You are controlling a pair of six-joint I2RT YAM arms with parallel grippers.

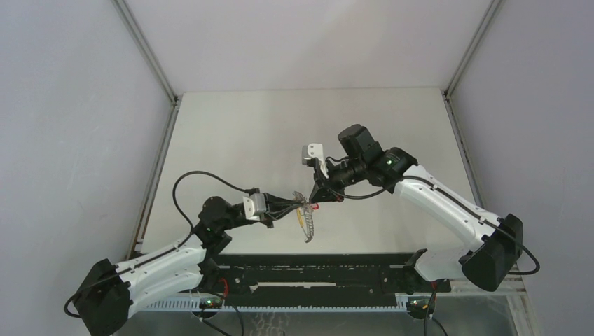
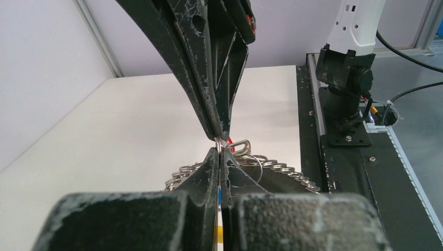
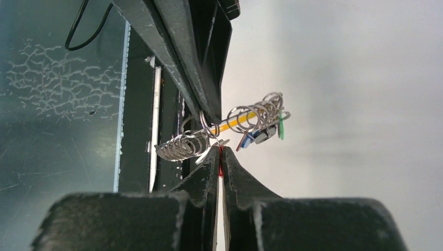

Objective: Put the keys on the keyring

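The white table (image 1: pixel 245 140) filled the overhead view, its near edge hidden behind the black base rail (image 1: pixel 315 276). The left arm (image 1: pixel 161 262) and the right arm (image 1: pixel 441 199) reached inward and met above the table's near middle, their tips almost touching.

The left gripper (image 2: pixel 220 155) had its jaws pressed together. In the right wrist view a loop of wire sat at its tip, so it appeared clamped on the keyring (image 3: pixel 184 146), a string of linked wire rings. The exact contact point was hidden by the fingers.

The right gripper (image 3: pixel 221 151) was likewise closed, with a thin red strip, the red key (image 3: pixel 221 166), pinched between its jaws. More of the key showed in the overhead view, its red head sticking out beside the fingertips. Whether its tip touched a ring could not be told.

The keyring hung off the table, drooping below the left gripper in the overhead view, where single rings blurred together.

On the ring string's far part hung the yellow key (image 3: pixel 236 123), the blue key (image 3: pixel 254 137) and the green key (image 3: pixel 280 127), each partly masked by wire loops.
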